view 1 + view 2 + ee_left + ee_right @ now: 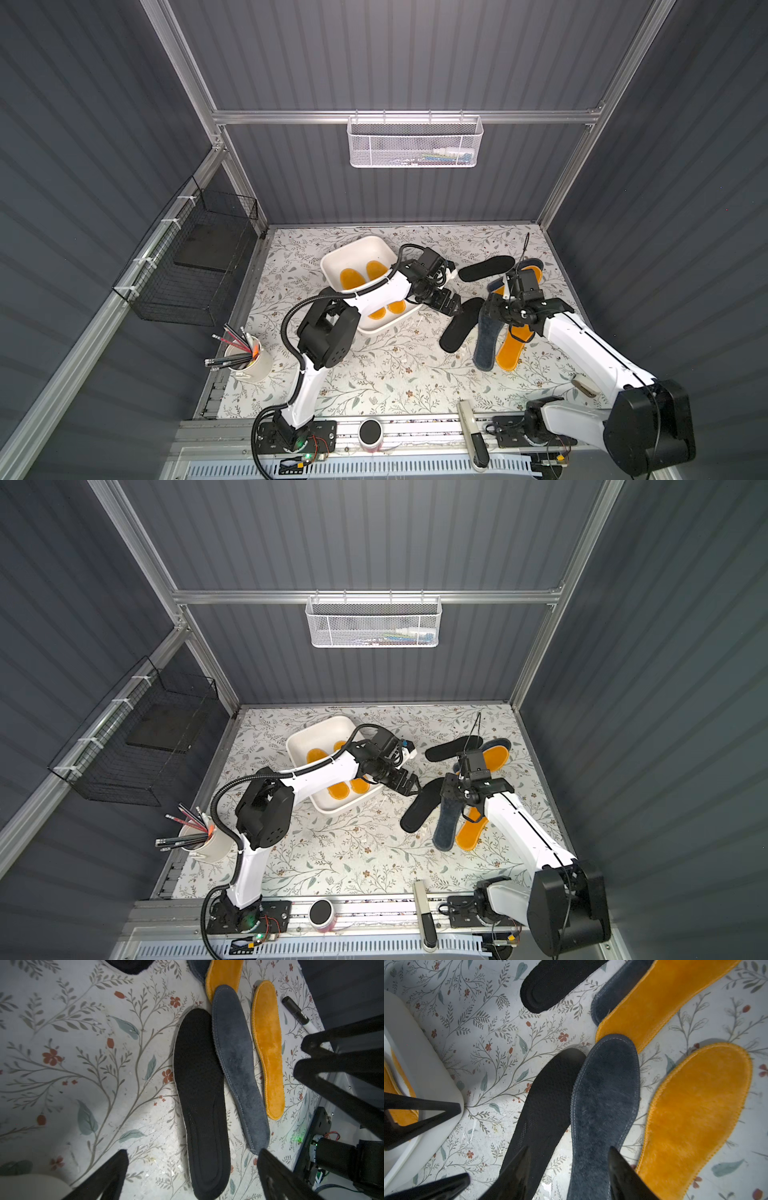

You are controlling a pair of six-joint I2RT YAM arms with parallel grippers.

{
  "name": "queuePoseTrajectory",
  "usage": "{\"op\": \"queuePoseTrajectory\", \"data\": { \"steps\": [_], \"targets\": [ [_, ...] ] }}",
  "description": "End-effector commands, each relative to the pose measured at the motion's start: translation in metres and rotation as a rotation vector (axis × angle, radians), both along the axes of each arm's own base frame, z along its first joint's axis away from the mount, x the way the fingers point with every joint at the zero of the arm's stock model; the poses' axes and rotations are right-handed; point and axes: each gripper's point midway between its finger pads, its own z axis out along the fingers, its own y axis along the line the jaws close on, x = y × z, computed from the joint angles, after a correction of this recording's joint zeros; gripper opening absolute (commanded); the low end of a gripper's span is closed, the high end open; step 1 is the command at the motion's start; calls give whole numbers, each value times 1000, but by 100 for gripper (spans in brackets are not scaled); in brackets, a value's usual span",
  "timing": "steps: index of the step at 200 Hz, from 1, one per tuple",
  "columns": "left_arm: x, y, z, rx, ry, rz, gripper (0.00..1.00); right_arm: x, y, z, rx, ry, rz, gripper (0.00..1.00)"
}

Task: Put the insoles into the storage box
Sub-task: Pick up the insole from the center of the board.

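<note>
1. Nearest us on the floral table [374, 374], a cup of pencils [257, 365] stands at the left edge.
2. Right of centre, three insoles lie side by side: the near black insole [459, 330], the near grey-blue insole [486, 347] and the near orange insole [510, 353].
3. Our right gripper [569, 1149] hangs over the near grey-blue insole's far end, its fingers partly apart and clamping nothing.
4. Our left gripper [192, 1152] hangs over the near black insole's far end, fingers spread wide and empty.
5. Left of that, the storage box [352, 251] sits on the table with two boxed orange insoles [349, 279] inside, which our left arm partly hides.
6. Farthest from us, the far black insole [486, 268] lies alone. Beside it, the far orange insole [534, 275] lies on the far grey-blue insole [535, 261].
</note>
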Motion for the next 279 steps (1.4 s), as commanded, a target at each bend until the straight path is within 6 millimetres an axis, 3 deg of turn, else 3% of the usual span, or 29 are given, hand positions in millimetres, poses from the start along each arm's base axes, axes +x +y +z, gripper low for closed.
{"op": "queuePoseTrajectory", "data": {
  "steps": [1,66,111,182,279],
  "targets": [
    [-7,16,-32,150,33,-2,98,-1,-1,1,25,-13,-15,60],
    [-22,4,-66,240,73,-25,95,-7,-5,-2,45,-22,-32,60],
    [-24,1,-67,238,76,-31,92,-10,-7,-6,49,-22,-38,60],
    [-40,-7,-77,294,70,-86,78,-10,-7,-8,61,-28,-39,60],
    [-49,-3,-91,365,78,-112,49,-6,2,-8,114,-49,-17,60]
  ]
}}
